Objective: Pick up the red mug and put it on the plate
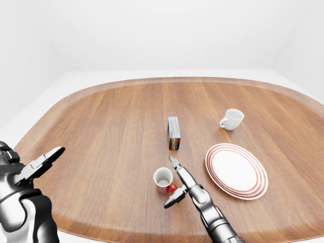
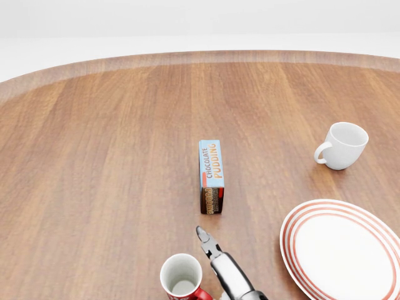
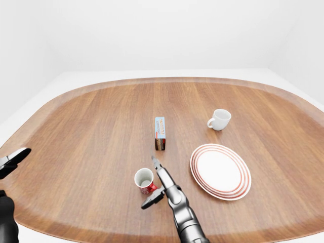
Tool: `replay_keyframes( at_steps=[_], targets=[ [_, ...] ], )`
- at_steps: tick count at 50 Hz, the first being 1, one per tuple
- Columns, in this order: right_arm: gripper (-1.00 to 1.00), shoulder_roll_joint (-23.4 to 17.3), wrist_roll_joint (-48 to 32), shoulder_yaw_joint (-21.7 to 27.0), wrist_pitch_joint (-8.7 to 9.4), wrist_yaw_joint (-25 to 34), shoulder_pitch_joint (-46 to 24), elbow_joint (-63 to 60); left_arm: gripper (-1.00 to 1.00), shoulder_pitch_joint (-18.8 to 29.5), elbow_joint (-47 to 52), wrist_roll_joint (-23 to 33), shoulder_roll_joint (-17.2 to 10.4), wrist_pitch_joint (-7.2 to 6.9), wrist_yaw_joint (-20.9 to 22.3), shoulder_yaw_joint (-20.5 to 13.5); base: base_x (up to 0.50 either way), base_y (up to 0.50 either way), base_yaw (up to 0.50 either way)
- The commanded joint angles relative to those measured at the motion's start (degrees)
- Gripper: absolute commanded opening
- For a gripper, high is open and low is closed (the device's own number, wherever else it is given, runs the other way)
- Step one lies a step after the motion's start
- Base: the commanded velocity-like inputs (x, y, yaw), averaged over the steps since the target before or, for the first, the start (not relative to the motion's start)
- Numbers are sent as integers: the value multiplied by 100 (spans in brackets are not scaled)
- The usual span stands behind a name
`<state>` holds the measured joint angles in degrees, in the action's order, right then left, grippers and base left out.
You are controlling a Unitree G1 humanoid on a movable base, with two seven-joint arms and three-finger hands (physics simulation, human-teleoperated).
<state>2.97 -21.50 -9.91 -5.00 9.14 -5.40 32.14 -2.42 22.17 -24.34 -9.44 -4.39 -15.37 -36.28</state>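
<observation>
I'm seeing my right hand (image 1: 174,183) spreading beside the empty red mug (image 1: 163,179); the head view is cropping its thumb.

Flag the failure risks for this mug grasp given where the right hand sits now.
1. The right hand stands open right beside the red mug, on its handle side; closing off-centre could tip it or push it away.
2. The pudding box stands just above the hand in the left-eye view; a forward overshoot may knock it over.
3. The plate is close by; a low carry could clip its rim.
</observation>
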Motion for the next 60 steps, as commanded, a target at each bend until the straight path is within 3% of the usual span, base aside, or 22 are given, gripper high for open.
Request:
replay_keyframes(
  at_steps=[1, 21, 22, 23, 24, 40, 46, 49, 53, 60],
  targets=[
    [100, 73, -39, 142, 0, -40, -406, 790, 100, 1, -12, 10, 4, 14, 1, 17, 0, 0, 0],
    [100, 88, -148, 156, 0, -115, -421, 1106, 100, -15, 6, 8, 17, 14, 14, 13, 0, 0, 0],
    [63, 89, -149, 158, 0, -118, -424, 1116, 100, -16, 9, 13, 16, 12, 11, 14, 0, 0, 0],
    [-61, 89, -150, 159, 0, -120, -423, 1116, 100, -15, 7, 13, 18, 16, 15, 14, 0, 0, 0],
    [-100, 90, -144, 162, 0, -107, -396, 1053, 100, -16, 12, 9, 17, 8, 12, 11, 0, 0, 0],
    [-100, 71, -48, 236, 0, -137, -472, 985, 100, -14, 0, 20, 20, 25, 17, 27, 0, 0, 0],
    [-100, 5, 120, 335, 0, 67, -534, 168, 100, -8, -20, 38, 28, 42, 22, 43, 0, 0, 0],
    [-100, -90, 285, 466, 260, 200, -704, -300, 100, -15, 46, 26, 25, -16, 3, 35, 0, 0, 0],
    [-100, -276, 491, 696, 988, 387, -1054, -993, 100, -5, -1, 27, 22, 16, 17, 31, 0, 0, 0],
    [-100, -979, 996, 1396, 1000, 612, -2200, -1700, 100, 19, -29, 37, 4, 18, 7, 47, 0, 0, 0]
  ],
)
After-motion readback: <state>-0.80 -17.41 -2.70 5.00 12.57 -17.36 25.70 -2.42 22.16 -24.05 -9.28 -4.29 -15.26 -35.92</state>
